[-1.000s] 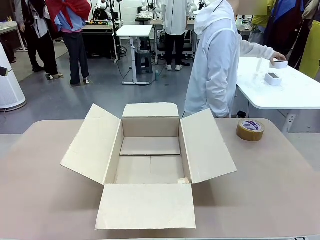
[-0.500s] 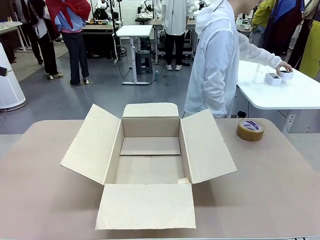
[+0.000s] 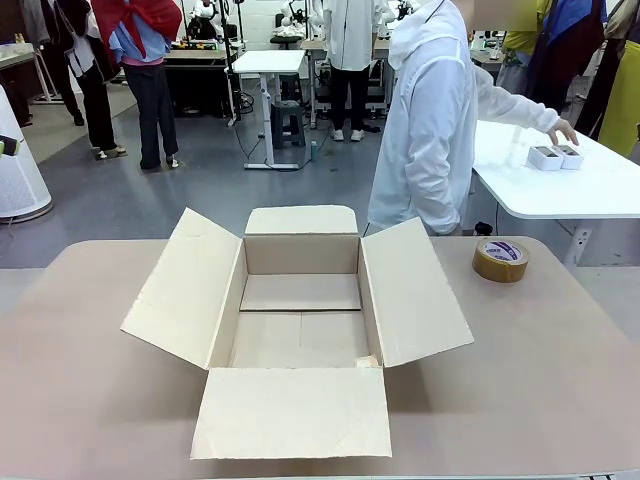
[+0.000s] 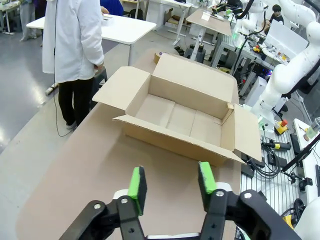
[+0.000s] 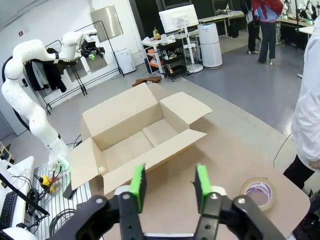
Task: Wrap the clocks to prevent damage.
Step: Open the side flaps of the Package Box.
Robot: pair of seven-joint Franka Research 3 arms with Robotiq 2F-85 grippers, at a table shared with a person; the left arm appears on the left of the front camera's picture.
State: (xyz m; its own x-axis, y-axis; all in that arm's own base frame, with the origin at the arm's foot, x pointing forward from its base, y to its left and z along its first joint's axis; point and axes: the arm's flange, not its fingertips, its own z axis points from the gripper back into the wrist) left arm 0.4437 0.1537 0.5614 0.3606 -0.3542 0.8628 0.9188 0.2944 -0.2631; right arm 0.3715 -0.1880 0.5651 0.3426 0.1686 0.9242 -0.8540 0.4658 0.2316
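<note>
The box stands open in the middle of the tabletop, all 4 flaps splayed out, its floor bare. The tape lies flat near the far right corner. Where the clocks are I cannot tell. The person stands just past the far edge, turned toward a side table, with a hand over 2 small white cases there.

The left pincer is released, pads partly apart with nothing between them, above the tabletop off the box's left side. The right pincer is likewise released and empty, off the box's right side, with the tape near it.

Likely troubles from here:
- The box looks light and empty, and a side flap juts toward each pincer. A low approach could clip a flap and shove the box, perhaps into the tape.
- The person is turned away. A reach over the far edge now could meet their body or a returning hand.
- Jaws only partly apart may be too narrow for a bulky item and press on it instead of straddling it.
- Both arms entering the box together could collide above it.
- On that bare floor, loosely wrapped clocks would take knocks.
</note>
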